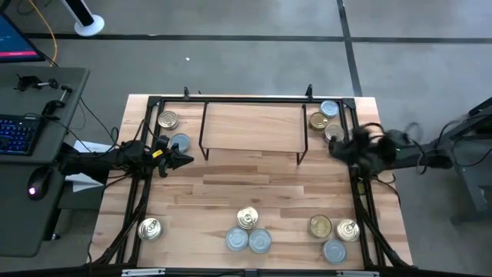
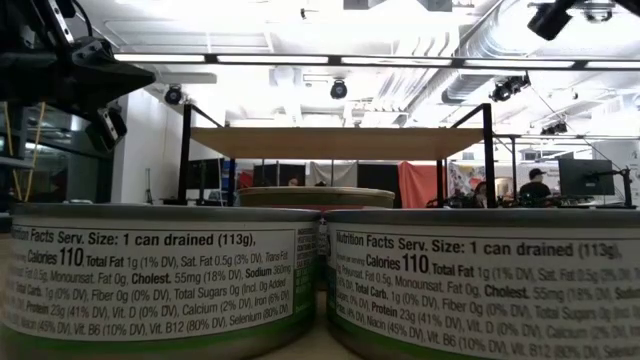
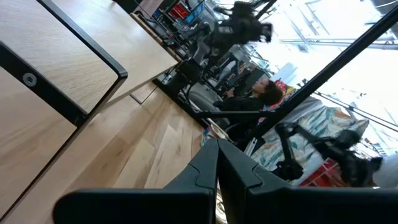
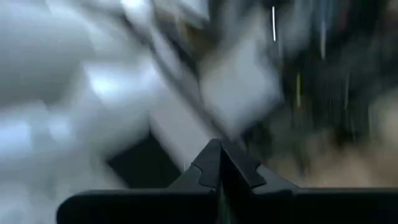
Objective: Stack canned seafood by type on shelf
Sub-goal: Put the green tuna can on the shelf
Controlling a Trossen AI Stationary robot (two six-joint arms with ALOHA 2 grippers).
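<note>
table (image 1: 231,192), light wood, carrying all items below; listed left to right in the high view.

- left gripper (image 1: 184,160): near the table's left edge, just beside the shelf's left legs; fingers pressed together, holding nothing, as its own wrist view confirms.
- gold can (image 1: 167,120) and pale blue can (image 1: 179,143): far-left corner area, outside the shelf's left legs, on the tabletop.
- gold can, near-left corner (image 1: 150,228): alone, on the tabletop.
- shelf (image 1: 254,127): far edge, centre; light board on black wire legs. its top is bare, no can on it in either the high or the low view.
- centre cluster at the near edge: one gold-lidded can (image 1: 247,218) with two pale blue cans (image 1: 249,241) just beside it, touching or nearly so.
- far-right group (image 1: 325,120): three cans close together outside the shelf's right legs, gold, pale blue and a third partly hidden by the arm.
- right gripper (image 1: 338,148): near the table's right edge, just beside that far-right group, blurred; fingers closed together, nothing visibly held.
- near-right cluster (image 1: 333,235): two gold-toned cans and one pale blue can.

progress, as judged: nothing shelved or sorted; every can is left to move and stack by type.
</note>
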